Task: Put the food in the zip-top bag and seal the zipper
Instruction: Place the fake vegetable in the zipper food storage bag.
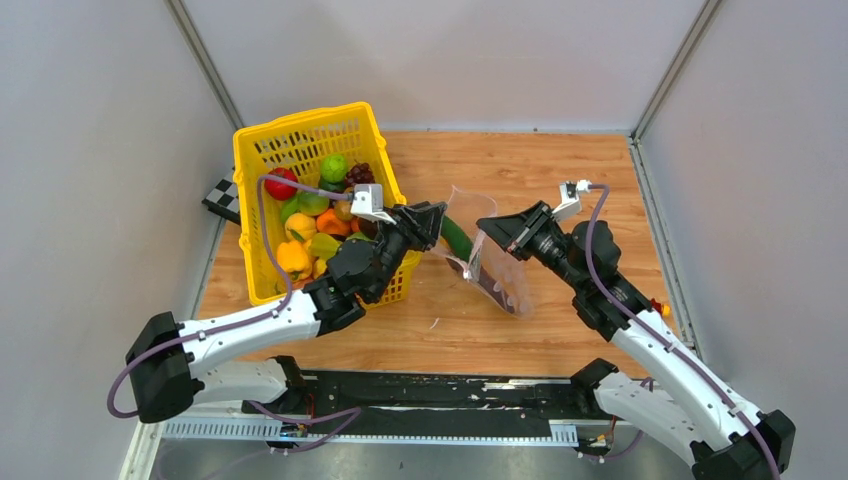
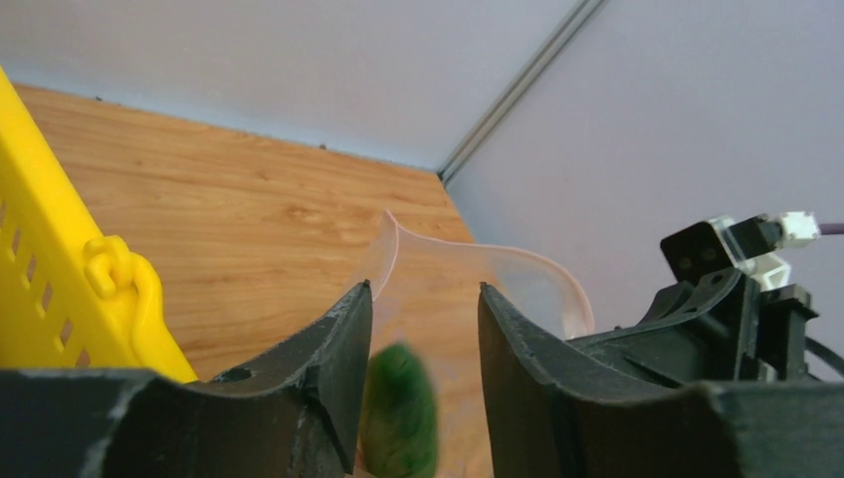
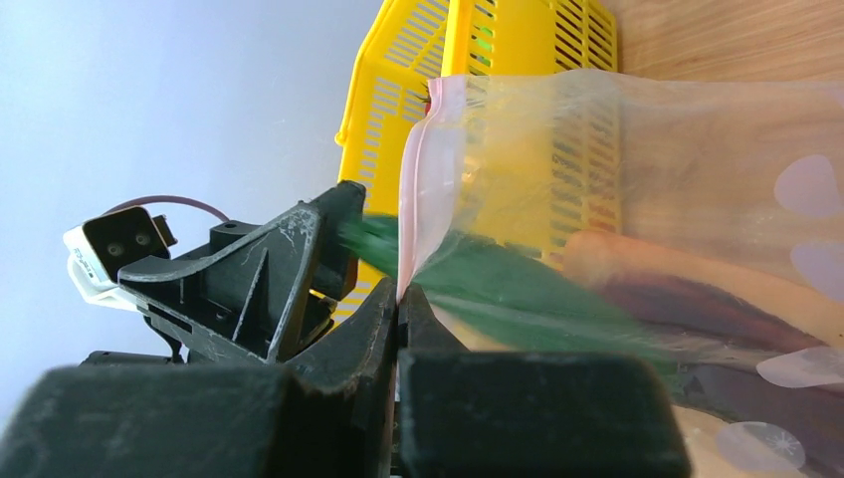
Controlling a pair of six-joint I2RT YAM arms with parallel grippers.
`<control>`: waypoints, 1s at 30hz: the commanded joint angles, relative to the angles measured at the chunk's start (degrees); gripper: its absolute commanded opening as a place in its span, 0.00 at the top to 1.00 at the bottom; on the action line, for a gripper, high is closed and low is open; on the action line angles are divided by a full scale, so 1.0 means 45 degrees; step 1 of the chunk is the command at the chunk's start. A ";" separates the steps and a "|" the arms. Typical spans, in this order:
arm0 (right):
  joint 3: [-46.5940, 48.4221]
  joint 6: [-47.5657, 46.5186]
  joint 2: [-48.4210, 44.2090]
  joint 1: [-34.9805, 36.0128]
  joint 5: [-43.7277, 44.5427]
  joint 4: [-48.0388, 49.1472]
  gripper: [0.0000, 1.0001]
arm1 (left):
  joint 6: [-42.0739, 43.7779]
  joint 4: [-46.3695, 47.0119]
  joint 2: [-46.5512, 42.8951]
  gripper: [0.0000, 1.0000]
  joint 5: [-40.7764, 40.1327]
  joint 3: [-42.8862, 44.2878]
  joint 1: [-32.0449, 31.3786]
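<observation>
Looking rightwards from the yellow basket (image 1: 262, 150), I see my left hand (image 1: 430, 222) with its fingers parted and a gap beside the cucumber (image 1: 457, 237), which slants lengthwise into the zip-top bag (image 1: 505, 275), its far end blurred behind plastic, while my right hand (image 1: 492, 232) pinches the zipper (image 3: 418, 189).

The basket (image 1: 290, 145) is yellow lattice. The cucumber (image 1: 457, 237) is dark green. The zip-top bag (image 3: 697, 149) is clear with pale dots, its zipper (image 3: 419, 199) pinkish. The desk (image 1: 560, 180) is brown woodgrain.
</observation>
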 commanded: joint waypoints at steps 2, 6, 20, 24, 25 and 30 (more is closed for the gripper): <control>0.0263 -0.0046 -0.0282 -0.0023 0.0425 0.0372 1.00 | -0.0069 -0.0728 0.0291 0.43 0.0536 0.0887 -0.0070; 0.0290 -0.0126 -0.0342 -0.0019 0.0578 0.0287 1.00 | -0.0028 -0.0812 0.0308 0.36 0.0850 0.1063 -0.0058; 0.0661 -0.2390 -0.0507 -0.0019 0.0912 -0.0728 1.00 | 0.1973 -0.3035 -0.0989 0.16 -0.0411 0.1573 -0.0044; 0.1823 -0.4981 -0.0173 -0.0027 0.1411 -0.2660 1.00 | 0.2522 -0.5479 -0.1380 0.09 -0.0647 0.2252 0.0444; 0.2047 -0.5341 -0.0096 -0.0031 0.1719 -0.3194 1.00 | 0.2517 -0.6253 -0.1442 0.09 -0.0328 0.2471 0.0751; 0.2113 -0.5887 -0.0089 -0.0009 0.1953 -0.3619 1.00 | 0.2184 -0.9771 -0.1830 0.06 0.1068 0.3080 0.2297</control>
